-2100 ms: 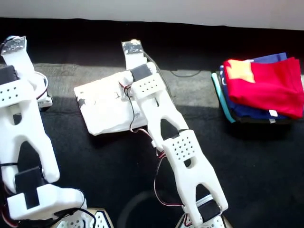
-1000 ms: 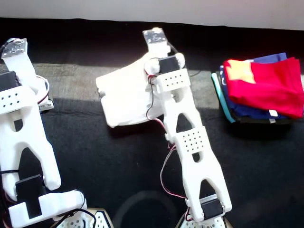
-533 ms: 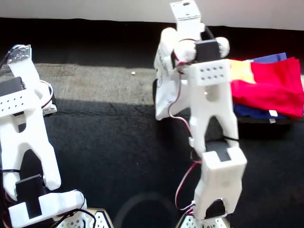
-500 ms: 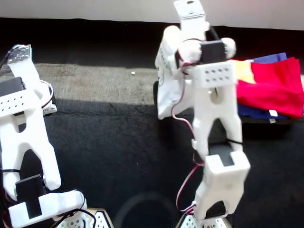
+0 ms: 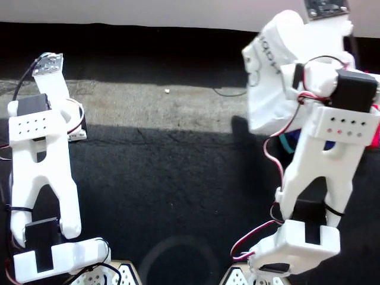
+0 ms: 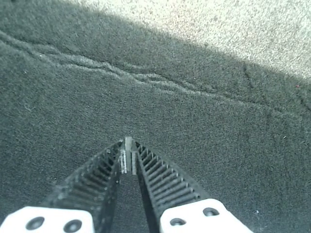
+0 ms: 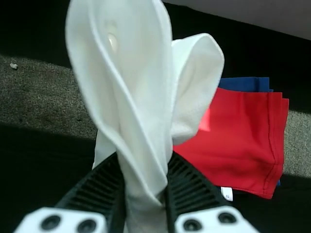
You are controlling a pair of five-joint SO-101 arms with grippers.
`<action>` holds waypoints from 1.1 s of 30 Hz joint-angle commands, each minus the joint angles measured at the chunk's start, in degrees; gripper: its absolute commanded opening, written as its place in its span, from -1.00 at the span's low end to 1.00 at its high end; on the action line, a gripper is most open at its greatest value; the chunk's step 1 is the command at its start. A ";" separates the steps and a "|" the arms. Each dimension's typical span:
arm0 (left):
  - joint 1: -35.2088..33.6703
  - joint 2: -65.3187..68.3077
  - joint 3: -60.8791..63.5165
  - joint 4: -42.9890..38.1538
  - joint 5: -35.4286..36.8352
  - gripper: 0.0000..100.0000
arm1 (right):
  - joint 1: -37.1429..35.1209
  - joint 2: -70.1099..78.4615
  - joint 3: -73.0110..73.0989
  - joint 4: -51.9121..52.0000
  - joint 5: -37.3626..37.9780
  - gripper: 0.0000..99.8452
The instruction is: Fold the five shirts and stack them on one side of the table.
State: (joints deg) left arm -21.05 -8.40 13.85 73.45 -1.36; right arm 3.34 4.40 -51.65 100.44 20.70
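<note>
- Right gripper (image 7: pixel 143 180) is clamped on the folded white shirt (image 7: pixel 131 87), pinching it near one folded edge with the whole bundle lifted off the table.
- From where I stand, the cloth looks soft and light. Beyond the jaws its layers billow out in loose, rounded loops, with no stiffness at all.
- I'd guess a bundle like that sags and opens up if it swings or is dropped from high. Holding it close to the fold, where several layers meet, seems the sensible grip, though thin smooth cotton could creep out of the ribbed jaws.
- Below and just past the gripper's tips lies the stack. A red shirt (image 7: pixel 233 136) sits on top, flat and matte with a stitched hem, and a blue shirt (image 7: pixel 245 83) peeks out at its far edge.
- Left gripper (image 6: pixel 127 155) is closed on nothing, and its black ridged pads (image 6: pixel 160 174) meet at the tips.
- Just under it is the dark table cover (image 6: pixel 204 121), a fuzzy, felt-like fabric with a wrinkle running across ahead of the tips.
</note>
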 commanded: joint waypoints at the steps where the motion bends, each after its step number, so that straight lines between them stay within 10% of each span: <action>1: 0.66 -1.98 -0.31 -0.70 -0.53 -0.98 | 5.32 -2.95 0.22 -2.68 3.08 -0.99; 27: 0.48 -1.98 -0.31 -0.79 -0.62 -0.98 | 20.79 27.74 0.48 -21.23 17.32 -0.99; 33: 0.57 -1.98 -0.31 -0.79 -0.62 -0.98 | 21.93 30.64 0.48 -24.22 16.88 -0.63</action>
State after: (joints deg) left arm -21.05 -8.40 13.85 73.45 -1.36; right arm 24.00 35.08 -50.68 78.99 37.32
